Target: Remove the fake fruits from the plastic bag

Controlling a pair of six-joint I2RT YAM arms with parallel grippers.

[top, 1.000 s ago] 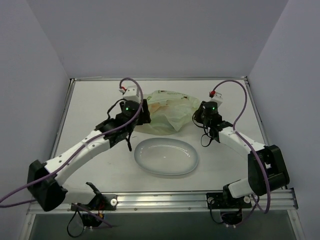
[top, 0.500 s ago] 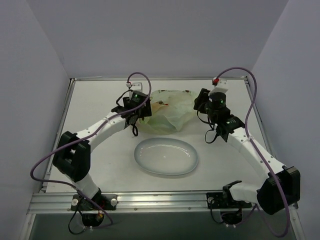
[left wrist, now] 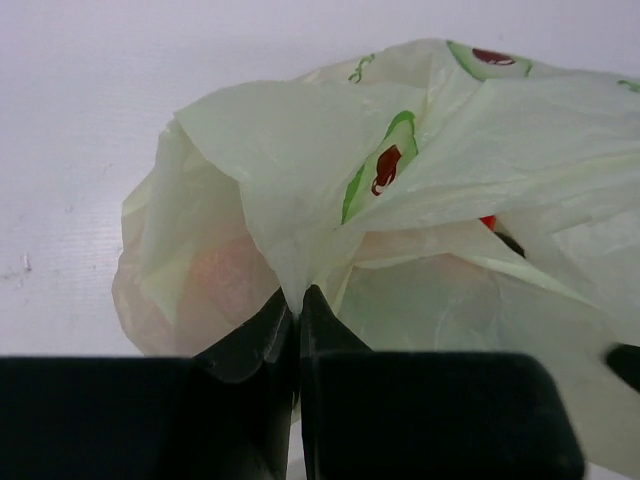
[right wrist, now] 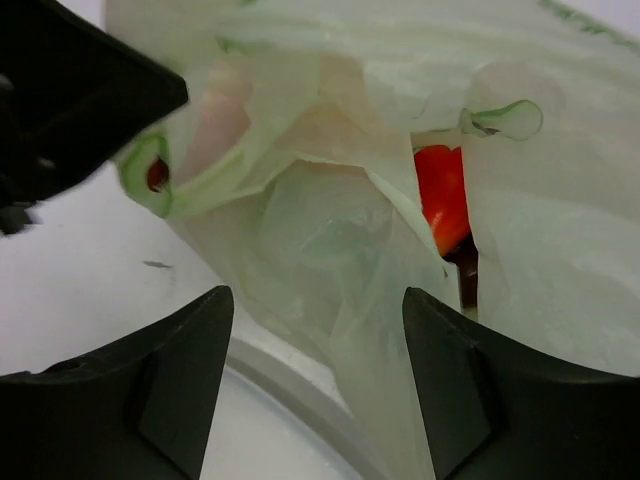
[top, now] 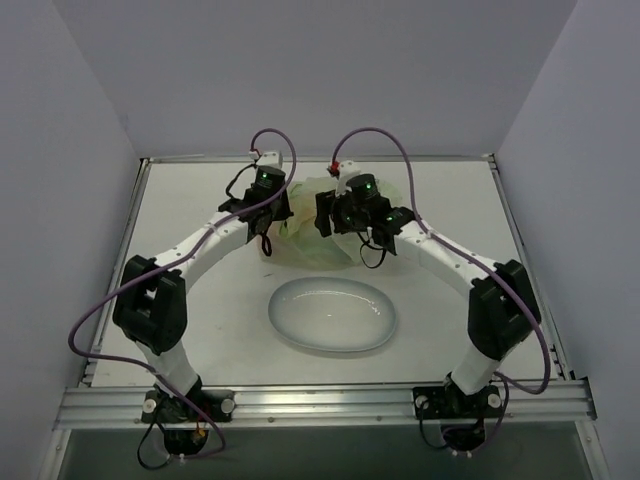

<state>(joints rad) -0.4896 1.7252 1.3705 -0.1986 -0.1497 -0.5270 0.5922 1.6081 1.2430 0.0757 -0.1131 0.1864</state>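
Left hand [left wrist: 298,305] is pinched shut on a fold of the plastic bag [left wrist: 290,140], w/ the rest bunched right in front of it on the counter [left wrist: 80,120]. Right hand [right wrist: 315,350] is spread wide, nothing gripped. Bag's just ahead of its fingers, a red fake fruit [right wrist: 440,195] peeking thru, and a white plate [top: 330,315] rim below.

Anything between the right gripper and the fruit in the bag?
Yes. A fold of the plastic bag hangs directly ahead of the open right gripper. A red fruit shows through a gap beside that fold. The left gripper pinches the bag.
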